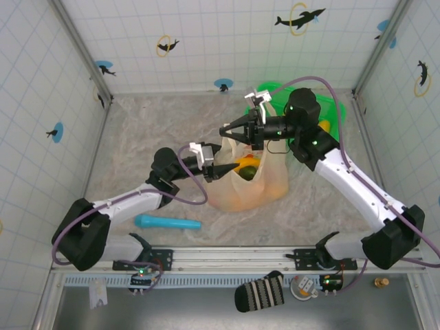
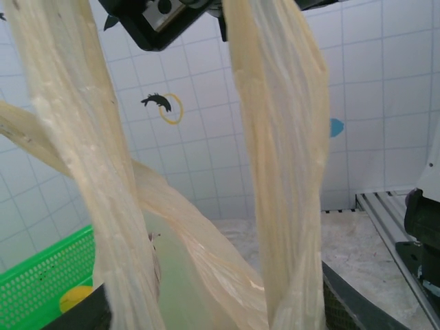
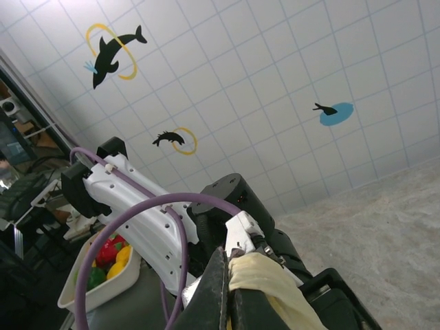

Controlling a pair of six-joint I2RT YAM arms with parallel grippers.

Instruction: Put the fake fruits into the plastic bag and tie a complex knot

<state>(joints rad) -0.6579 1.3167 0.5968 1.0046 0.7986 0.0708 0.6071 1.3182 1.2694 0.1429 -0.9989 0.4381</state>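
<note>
While the plastic bag point(image 1: 251, 185), fake fruits point(image 1: 246, 165) inside, rests on the bench point(image 1: 137, 130), left jaws at its near-left side straddle two upright handle strands point(image 2: 289, 172), grip unclear; over its far side, right jaws clench their tops.

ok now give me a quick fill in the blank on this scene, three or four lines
1. The right gripper is ___ on a handle of the plastic bag.
2. The fake fruits seen at the bag's mouth lie ___ it.
3. The tube lying on the table outside the bag is ___ in colour.
4. The perforated basket beyond the bag is ___ in colour.

Missing words: shut; inside; blue; green.
</note>
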